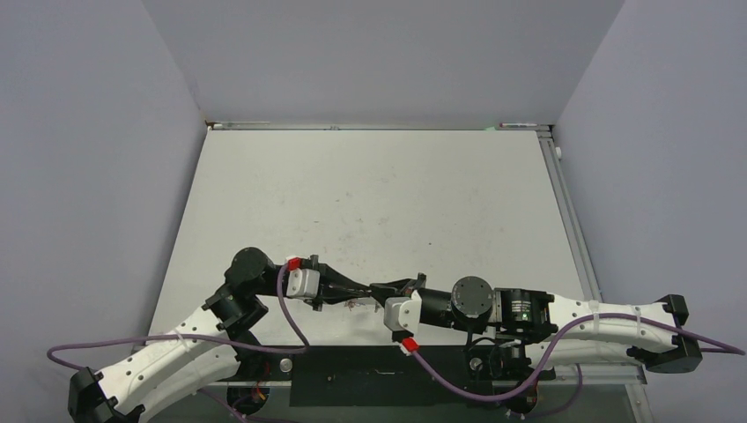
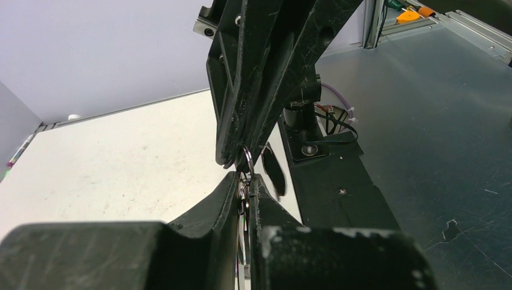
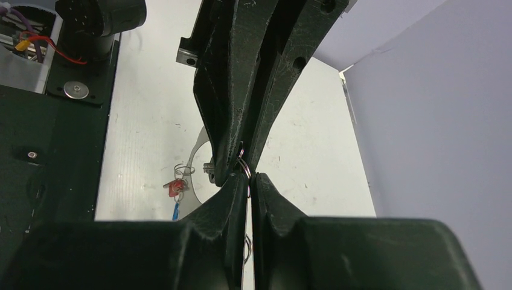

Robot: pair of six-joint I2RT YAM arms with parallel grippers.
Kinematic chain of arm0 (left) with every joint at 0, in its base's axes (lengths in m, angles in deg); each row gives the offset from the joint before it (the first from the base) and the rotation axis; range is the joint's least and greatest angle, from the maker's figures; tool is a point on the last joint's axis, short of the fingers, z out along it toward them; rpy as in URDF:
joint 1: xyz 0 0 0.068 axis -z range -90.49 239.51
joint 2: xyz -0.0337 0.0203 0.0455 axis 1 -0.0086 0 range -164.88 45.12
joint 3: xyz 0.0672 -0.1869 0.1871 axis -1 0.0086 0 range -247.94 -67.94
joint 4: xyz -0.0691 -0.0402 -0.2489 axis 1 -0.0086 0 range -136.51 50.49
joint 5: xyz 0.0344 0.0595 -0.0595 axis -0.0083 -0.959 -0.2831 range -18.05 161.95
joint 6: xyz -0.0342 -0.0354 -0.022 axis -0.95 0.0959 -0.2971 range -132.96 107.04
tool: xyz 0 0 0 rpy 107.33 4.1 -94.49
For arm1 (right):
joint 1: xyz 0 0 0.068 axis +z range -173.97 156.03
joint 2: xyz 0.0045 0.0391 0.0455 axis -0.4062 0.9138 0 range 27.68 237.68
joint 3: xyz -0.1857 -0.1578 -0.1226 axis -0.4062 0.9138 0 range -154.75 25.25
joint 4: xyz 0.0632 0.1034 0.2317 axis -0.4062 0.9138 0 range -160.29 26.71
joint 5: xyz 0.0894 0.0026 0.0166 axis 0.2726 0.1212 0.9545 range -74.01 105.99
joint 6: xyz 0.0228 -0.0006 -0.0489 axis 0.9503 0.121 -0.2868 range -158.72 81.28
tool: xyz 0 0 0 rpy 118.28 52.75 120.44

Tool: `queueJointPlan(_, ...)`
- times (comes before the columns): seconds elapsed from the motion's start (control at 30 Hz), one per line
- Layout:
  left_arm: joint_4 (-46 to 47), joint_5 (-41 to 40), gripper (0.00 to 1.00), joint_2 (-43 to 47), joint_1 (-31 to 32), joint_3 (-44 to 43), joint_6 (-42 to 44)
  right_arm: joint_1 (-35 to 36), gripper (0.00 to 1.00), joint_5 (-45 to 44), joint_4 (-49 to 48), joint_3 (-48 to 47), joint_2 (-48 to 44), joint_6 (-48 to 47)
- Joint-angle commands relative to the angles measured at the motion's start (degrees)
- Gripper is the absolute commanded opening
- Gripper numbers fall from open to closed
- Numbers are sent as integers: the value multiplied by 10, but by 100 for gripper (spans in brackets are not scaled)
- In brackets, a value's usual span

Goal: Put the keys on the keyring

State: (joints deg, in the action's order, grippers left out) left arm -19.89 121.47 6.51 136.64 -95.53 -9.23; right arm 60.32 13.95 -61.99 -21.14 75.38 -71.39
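Note:
My two grippers meet tip to tip above the table's near edge. My left gripper (image 1: 361,290) (image 2: 246,179) is shut on thin metal seen edge-on, which looks like the keyring. A grey arc of the keyring (image 3: 192,158) shows in the right wrist view beside the left fingers (image 3: 223,121). Keys with a red tag (image 3: 176,188) and a blue tag (image 3: 176,211) hang by it. My right gripper (image 1: 379,291) (image 3: 249,179) is opening at a key's small wire ring (image 3: 243,167). That key's black tag (image 2: 275,173) dangles below the right fingers (image 2: 241,90).
The white table (image 1: 379,203) stretches away behind the grippers. A black base plate (image 2: 338,181) with the arm mounts lies along the near edge. Grey walls (image 1: 97,159) close in the left, right and back sides. Purple cables (image 1: 291,326) loop from both wrists.

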Motion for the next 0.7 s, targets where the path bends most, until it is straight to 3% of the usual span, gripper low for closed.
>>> queueJointPlan(0.0,-24,-50,0,6,-2,-34,19,0,10,20,-41,-31,-9,9)
queueJointPlan(0.13,-40,-56,0,5,-3,-40,28,0,28,0,-7,-47,-21,9)
queueJointPlan(0.33,-55,-63,0,0,-2,-45,36,0,45,-9,95,-97,-22,9)
queueJointPlan(0.5,-68,-59,0,-12,-1,-49,39,0,50,-5,184,-143,11,17)
queueJointPlan(0.67,-88,-38,0,-37,5,-59,39,-1,47,8,238,-185,50,15)
